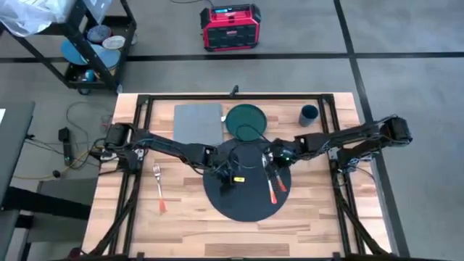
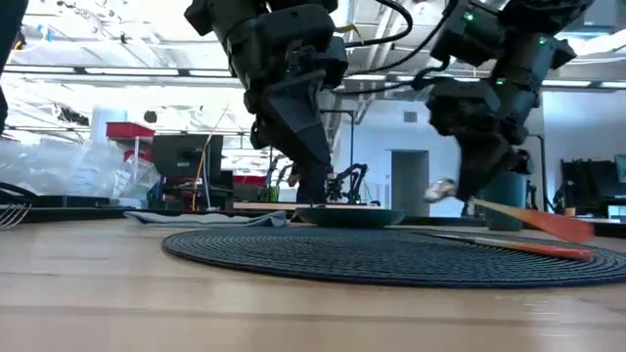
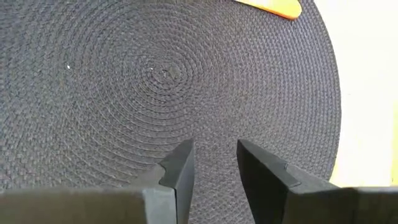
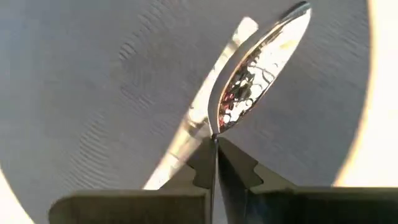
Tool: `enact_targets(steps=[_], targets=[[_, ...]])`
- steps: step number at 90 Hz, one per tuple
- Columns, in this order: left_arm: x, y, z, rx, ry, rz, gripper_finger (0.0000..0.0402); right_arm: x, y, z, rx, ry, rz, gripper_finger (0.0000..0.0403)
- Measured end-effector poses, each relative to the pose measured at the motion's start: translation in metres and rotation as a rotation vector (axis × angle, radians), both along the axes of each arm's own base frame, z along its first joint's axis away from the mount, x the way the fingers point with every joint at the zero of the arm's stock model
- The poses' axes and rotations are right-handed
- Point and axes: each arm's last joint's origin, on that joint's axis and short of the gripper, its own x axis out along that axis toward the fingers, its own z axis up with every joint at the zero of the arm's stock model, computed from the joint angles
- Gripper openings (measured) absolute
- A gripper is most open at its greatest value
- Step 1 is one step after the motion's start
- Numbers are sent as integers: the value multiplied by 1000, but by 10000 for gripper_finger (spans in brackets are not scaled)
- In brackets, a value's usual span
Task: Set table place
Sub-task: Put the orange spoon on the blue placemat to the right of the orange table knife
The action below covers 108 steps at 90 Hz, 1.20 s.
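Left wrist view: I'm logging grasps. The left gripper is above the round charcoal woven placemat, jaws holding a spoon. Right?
No. The left wrist view shows the left gripper above the round charcoal woven placemat with jaws apart and empty; the right gripper holds the shiny metal spoon.

The table (image 1: 181, 225) is pale wood planks with a black tube frame, and on it the round placemat (image 1: 243, 203) is charcoal, woven in a tight spiral of concentric rings. At the mat's 12 o'clock lies a dark green plate (image 1: 246, 119), with a plain grey napkin (image 1: 197, 122) at 11 o'clock and a dark blue cup (image 1: 309, 114) at 1 o'clock. Both arms are black, the utensil handles (image 1: 274, 190) at the mat's 3 o'clock are orange-red, the spoon bowl (image 4: 261, 71) is mirror-bright silver, and the fork (image 1: 159, 190) at 9 o'clock is silver with an orange handle.
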Motion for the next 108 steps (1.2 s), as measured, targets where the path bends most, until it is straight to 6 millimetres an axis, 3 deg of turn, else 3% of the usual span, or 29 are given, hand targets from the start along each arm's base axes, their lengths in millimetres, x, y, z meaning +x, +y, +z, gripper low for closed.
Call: enact_targets(steps=[39,57,84,99,108], targets=[[0,-1,0,-1,-5,6,105,4,1,-24,39,139,-23,0],[0,-2,0,-2,-6,4,105,14,1,-16,37,58,-12,3],[0,-2,0,-1,-6,3,105,20,0,-11,39,-3,11,44],[0,-2,0,2,-6,-2,105,18,-4,-10,29,4,-4,7],[0,-2,0,3,-5,-4,105,21,-3,-1,26,-75,4,17]])
